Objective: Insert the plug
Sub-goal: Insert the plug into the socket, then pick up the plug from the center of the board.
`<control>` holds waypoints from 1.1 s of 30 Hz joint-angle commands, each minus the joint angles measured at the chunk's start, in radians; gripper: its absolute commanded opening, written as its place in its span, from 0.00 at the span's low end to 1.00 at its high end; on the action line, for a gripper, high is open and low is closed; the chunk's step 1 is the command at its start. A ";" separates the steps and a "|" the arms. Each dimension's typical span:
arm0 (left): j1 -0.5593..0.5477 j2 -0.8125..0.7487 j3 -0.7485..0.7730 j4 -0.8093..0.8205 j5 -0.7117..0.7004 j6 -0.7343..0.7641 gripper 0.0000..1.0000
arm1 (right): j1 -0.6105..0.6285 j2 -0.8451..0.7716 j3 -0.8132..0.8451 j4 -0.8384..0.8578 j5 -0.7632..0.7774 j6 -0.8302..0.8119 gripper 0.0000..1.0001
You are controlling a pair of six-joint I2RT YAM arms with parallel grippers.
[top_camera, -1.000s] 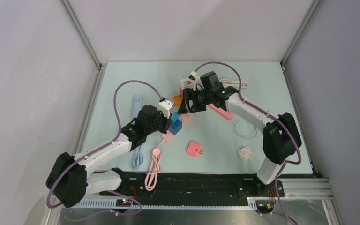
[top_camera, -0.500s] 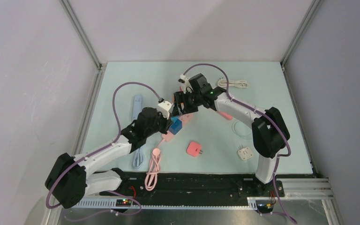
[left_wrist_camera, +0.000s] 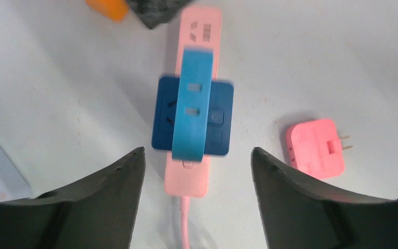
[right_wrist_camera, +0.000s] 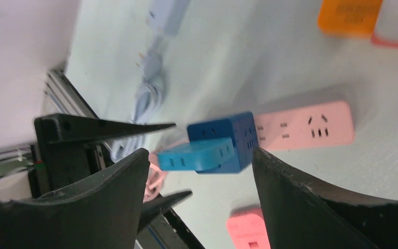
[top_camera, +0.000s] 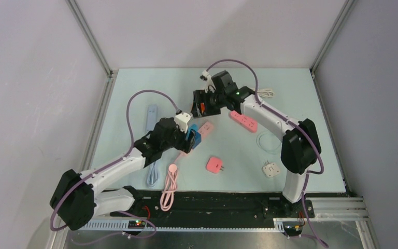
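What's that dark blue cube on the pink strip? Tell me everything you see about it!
The dark blue cube adapter is a chunky block of smooth, plastic-looking material with socket holes on its faces. It sits on the pink power strip, toward the cord end, and is wider than the strip. A flat light blue plug is stuck onto one face. The left gripper is open around the cube, not touching it.

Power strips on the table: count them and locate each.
3: light-blue strip at left, pink strip at centre beneath the blue cube, coral strip at right. Others may be hidden.
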 commanded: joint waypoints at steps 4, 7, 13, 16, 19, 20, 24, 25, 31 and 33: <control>-0.006 -0.085 0.219 -0.046 0.004 0.001 0.97 | -0.068 -0.074 0.128 0.077 -0.123 0.127 0.82; 0.000 -0.152 0.216 -0.056 -0.058 0.021 0.99 | -0.104 -0.118 0.101 0.063 -0.114 0.129 0.84; 0.071 -0.201 0.252 -0.057 -0.098 -0.067 1.00 | -0.162 -0.196 -0.027 -0.001 -0.050 0.058 0.83; 0.124 -0.207 0.261 -0.055 -0.057 -0.152 1.00 | -0.168 -0.250 -0.132 -0.035 -0.032 -0.016 0.81; 0.151 -0.215 0.267 -0.056 -0.014 -0.177 1.00 | -0.146 -0.296 -0.223 -0.063 -0.029 -0.105 0.78; 0.160 -0.221 0.266 -0.055 0.002 -0.183 1.00 | -0.121 -0.311 -0.255 -0.090 -0.016 -0.161 0.78; 0.177 -0.234 0.266 -0.054 0.060 -0.196 1.00 | 0.010 -0.302 -0.312 -0.174 0.094 -0.307 0.80; 0.178 -0.234 0.265 -0.055 0.062 -0.202 1.00 | 0.055 -0.291 -0.316 -0.195 0.119 -0.324 0.80; 0.187 -0.254 0.250 -0.053 0.062 -0.223 1.00 | 0.177 -0.188 -0.323 -0.238 0.182 -0.386 0.81; 0.189 -0.265 0.239 -0.051 0.064 -0.224 1.00 | 0.189 -0.187 -0.342 -0.222 0.164 -0.391 0.84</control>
